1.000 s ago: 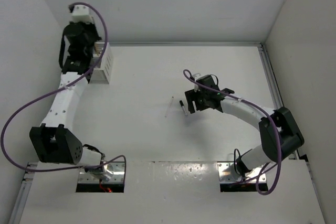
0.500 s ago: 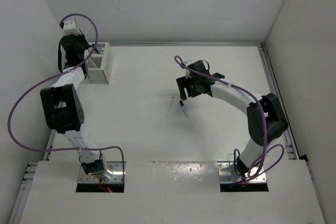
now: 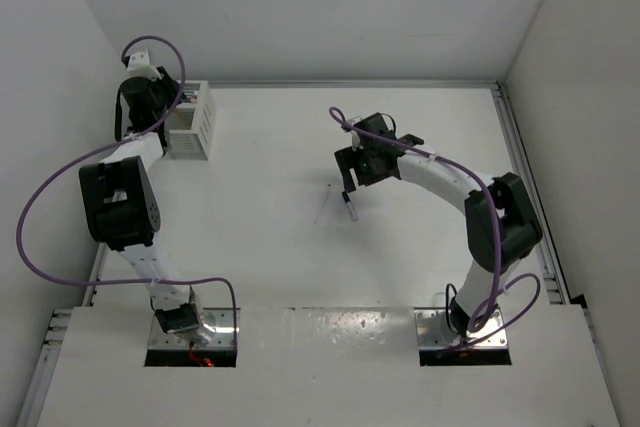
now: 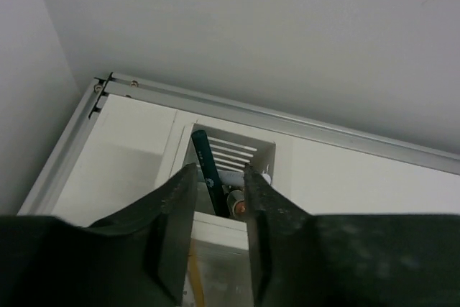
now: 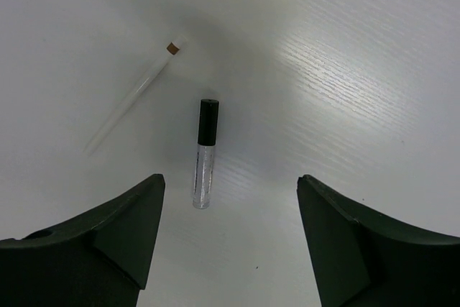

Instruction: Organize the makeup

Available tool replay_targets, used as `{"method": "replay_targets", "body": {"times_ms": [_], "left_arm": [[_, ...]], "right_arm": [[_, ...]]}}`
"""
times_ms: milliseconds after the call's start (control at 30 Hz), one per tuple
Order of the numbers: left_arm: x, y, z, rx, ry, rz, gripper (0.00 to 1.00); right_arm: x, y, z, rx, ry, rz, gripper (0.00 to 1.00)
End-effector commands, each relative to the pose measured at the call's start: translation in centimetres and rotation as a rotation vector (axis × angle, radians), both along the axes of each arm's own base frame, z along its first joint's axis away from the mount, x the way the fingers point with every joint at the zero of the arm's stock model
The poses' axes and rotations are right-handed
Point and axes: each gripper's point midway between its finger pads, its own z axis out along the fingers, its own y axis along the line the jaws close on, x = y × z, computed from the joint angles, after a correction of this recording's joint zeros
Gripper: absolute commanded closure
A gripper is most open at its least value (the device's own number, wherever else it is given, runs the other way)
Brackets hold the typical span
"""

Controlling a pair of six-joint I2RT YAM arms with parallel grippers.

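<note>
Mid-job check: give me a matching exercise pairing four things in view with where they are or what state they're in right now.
Things:
1. black-capped tube
2. brown-tipped thin stick
3. dark pencil
4. right end effector

Places or states:
A. standing inside the slatted box
B. open, above the table
C. lying on the table, clear body
D. lying slanted on the table beside the tube

Pairs: 1-C, 2-D, 3-A, 4-B
</note>
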Motion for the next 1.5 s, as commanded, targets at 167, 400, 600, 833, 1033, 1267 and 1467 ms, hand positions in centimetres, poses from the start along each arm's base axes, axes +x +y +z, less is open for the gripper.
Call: {"method": "replay_targets", "body": {"times_ms": [167,400,600,833,1033,1267,1467], "left_arm": [[-1.7,-0.4,6.8,0.078,-0.071,-0.029,0.47],[-4.2,-8.2,10.5,0.290,-0.008,-0.258,0.57],[-13.1,-23.9,1.4,0.396,0.171,-0.708,0.53],[-19.9,-35.7,-7.9,0.304,0.419,-0.981,0.38],[-21.0,-39.5,-14.3,0.388,0.599,-0.992,0.36],[-18.7,-40.4,-17.0,0.403,0.681,-0.898,0.36],[-19.5,-41.4,-19.3,0.485,0.728,-0.930,0.40]], "right_arm": [[0.9,0.5,1.8,0.025,-0.077,0.012,0.24],[-0.8,-0.6,1.5,0.030,-0.089,0.006,0.24],[-3.6,-2.6,0.4,0.033,-0.070,-0.056,0.24],[-5.7,-5.5,-0.3,0.009,-0.068,-0.161,0.24],[-8.0,-8.6,-1.2,-0.036,-0.083,-0.219,0.24],[-9.8,-10.4,-1.9,-0.034,-0.096,-0.269,0.24],[-10.2,-10.7,-2.3,-0.040,-0.088,-0.265,0.24]]}}
